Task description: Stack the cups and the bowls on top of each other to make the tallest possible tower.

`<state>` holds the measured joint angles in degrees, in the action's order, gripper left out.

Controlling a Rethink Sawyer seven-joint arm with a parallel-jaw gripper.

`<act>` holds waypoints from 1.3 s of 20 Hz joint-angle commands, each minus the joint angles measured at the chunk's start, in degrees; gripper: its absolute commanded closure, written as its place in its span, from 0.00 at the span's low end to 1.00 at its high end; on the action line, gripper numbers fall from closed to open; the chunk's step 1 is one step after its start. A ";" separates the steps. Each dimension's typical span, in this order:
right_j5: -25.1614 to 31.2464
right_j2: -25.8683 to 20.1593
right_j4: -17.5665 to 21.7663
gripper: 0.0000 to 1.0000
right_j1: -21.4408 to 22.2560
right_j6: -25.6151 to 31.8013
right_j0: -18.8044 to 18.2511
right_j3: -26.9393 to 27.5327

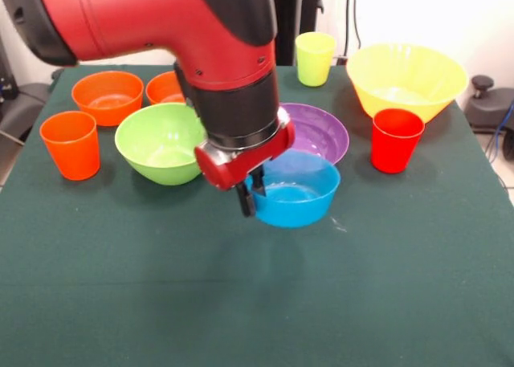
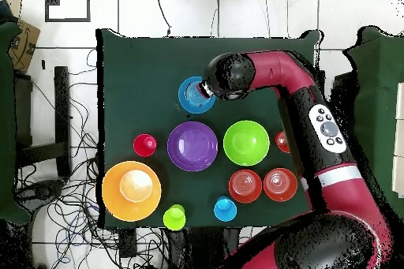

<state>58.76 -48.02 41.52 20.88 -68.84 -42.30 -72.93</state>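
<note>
My gripper (image 1: 251,195) is shut on the near-left rim of the small blue bowl (image 1: 295,190), one finger inside and one outside. I cannot tell whether the bowl rests on the cloth or hangs just above it. The bowl also shows in the overhead view (image 2: 192,96), beside my wrist. The lime green bowl (image 1: 159,144) stands to its left and the wide purple bowl (image 1: 321,131) behind it. The red cup (image 1: 396,139), yellow bowl (image 1: 406,78), yellow-green cup (image 1: 315,58), orange cup (image 1: 71,144) and two orange bowls (image 1: 107,96) (image 1: 163,87) stand apart. The light blue cup (image 2: 225,209) shows only from overhead.
The table is covered in dark green cloth (image 1: 257,303). All cups and bowls but the small blue bowl stand singly in its far half, none stacked. My arm (image 2: 300,100) crosses above the orange cup (image 2: 282,141) and the green bowl's side. Cables lie on the floor around the table (image 2: 63,211).
</note>
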 commanded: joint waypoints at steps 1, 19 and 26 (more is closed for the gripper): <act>4.16 2.57 4.38 1.00 -2.21 22.16 -0.52 3.60; 1.59 3.79 6.53 1.00 -2.91 23.73 -0.70 1.80; 1.35 2.91 6.94 0.00 -3.00 25.28 -1.46 1.50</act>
<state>58.76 -47.17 44.13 17.97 -65.03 -43.40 -71.98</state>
